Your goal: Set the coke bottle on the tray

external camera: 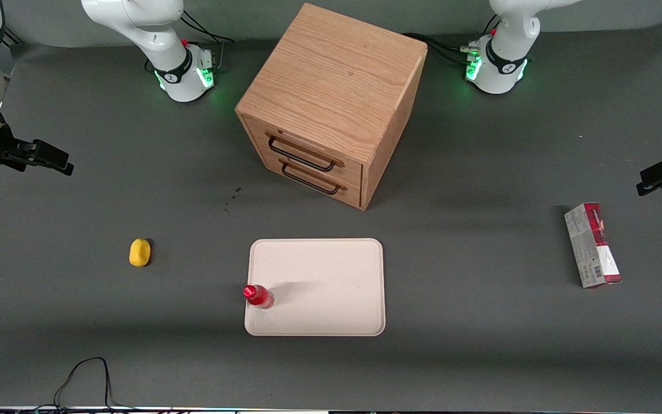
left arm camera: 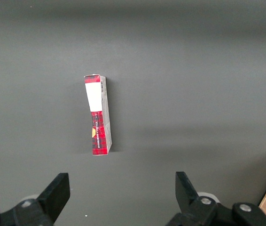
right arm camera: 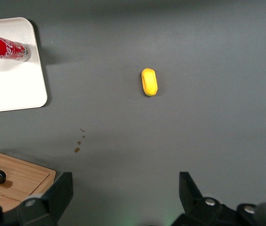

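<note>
The coke bottle (external camera: 258,295), small and all red, stands upright on the tray (external camera: 331,282), near the tray's corner nearest the front camera at the working arm's end. It also shows in the right wrist view (right arm camera: 6,48) on the tray's corner (right arm camera: 11,89). My right gripper (external camera: 64,161) hangs raised at the working arm's end of the table, well away from the tray and farther from the front camera than the yellow lump. Its fingers are open and empty in the right wrist view (right arm camera: 125,183).
A wooden two-drawer cabinet (external camera: 331,103) stands farther from the front camera than the tray. A yellow lump (external camera: 139,252) lies toward the working arm's end. A red-and-grey carton (external camera: 592,244) lies toward the parked arm's end. A black cable (external camera: 87,374) loops at the table's front edge.
</note>
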Motion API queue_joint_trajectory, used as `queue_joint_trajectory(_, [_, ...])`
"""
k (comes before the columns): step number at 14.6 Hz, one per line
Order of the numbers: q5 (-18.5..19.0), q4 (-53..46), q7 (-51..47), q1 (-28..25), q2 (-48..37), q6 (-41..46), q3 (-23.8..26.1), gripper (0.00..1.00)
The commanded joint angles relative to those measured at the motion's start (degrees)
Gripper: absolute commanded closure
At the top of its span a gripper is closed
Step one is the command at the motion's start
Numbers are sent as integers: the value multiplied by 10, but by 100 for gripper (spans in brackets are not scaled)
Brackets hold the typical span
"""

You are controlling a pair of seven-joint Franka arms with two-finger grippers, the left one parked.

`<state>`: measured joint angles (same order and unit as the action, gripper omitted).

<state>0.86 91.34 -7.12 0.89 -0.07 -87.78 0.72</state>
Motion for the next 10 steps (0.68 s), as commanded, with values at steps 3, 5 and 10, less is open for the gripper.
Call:
queue_joint_trajectory(3, [11,2,15,-11,-5,-4,-17,0])
queue_joint_trajectory(5, [10,3,14,-11,-5,-3,-18,0])
queue_joint_trajectory(10, [10,3,13,-11,-6,-2,-18,0])
